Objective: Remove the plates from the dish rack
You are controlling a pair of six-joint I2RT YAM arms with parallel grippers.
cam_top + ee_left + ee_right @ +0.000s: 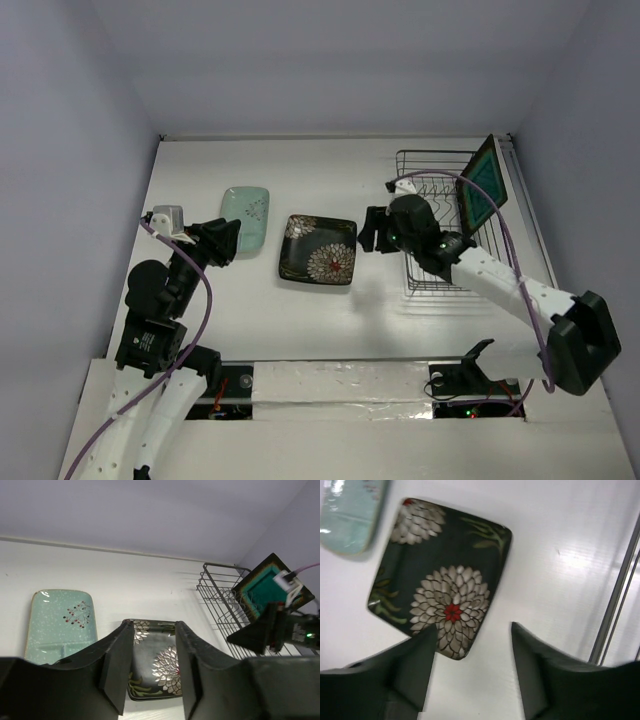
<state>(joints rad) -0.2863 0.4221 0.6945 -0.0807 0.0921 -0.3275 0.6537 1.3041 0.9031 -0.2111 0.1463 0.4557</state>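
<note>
The pale mint-green plate (pixel 246 215) lies flat on the table at left; it also shows in the left wrist view (pixel 60 622). The black floral plate (pixel 318 250) lies flat beside it, and shows in both wrist views (pixel 157 665) (pixel 440 575). The dark-rimmed teal plate (pixel 482 186) stands on edge in the black wire dish rack (pixel 432 180). My left gripper (pixel 228 240) is open and empty, just left of the mint plate. My right gripper (pixel 368 230) is open and empty, above the table between the floral plate and the rack.
The white table (pixel 300 320) ends at a taped front edge. Grey walls close in the back and both sides. The rack sits close to the right wall.
</note>
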